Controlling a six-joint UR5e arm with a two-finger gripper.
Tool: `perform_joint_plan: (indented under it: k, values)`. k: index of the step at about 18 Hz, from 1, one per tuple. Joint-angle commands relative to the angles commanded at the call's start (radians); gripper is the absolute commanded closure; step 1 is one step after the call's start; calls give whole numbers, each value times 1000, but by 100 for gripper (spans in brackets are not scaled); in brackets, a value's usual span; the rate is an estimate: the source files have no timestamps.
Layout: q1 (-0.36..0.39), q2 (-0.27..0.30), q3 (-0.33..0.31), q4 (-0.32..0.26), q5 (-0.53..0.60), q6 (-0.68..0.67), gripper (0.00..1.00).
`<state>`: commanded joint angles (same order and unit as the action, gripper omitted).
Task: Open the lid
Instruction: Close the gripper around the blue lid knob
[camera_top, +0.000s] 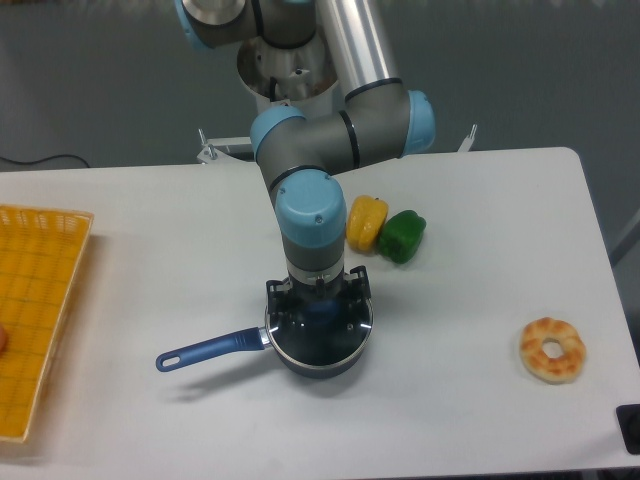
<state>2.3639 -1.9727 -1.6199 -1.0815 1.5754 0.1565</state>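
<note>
The lid (335, 335), a clear glass disc with a metal rim, sits flat on the dark blue saucepan (318, 362) near the table's front middle. Its blue knob (321, 311) shows at the centre, just under my wrist. My gripper (320, 303) points straight down over the lid, and its black fingers (277, 296) stand spread on either side of the knob. The jaws look open, and the fingertips are partly hidden by the wrist. The pan's long blue handle (205, 350) points left.
A yellow pepper (367, 222) and a green pepper (402, 236) lie just behind the pan to the right. A bagel-like ring (552, 349) rests at the right. A yellow basket (35, 310) stands at the left edge.
</note>
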Motion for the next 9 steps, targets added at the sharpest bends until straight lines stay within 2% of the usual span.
perform_joint_plan:
  k: [4, 6, 9]
  values:
    - [0, 2, 0, 0, 2, 2, 17]
    - [-2, 2, 0, 0, 2, 2, 32]
    - [-2, 2, 0, 0, 2, 3, 33]
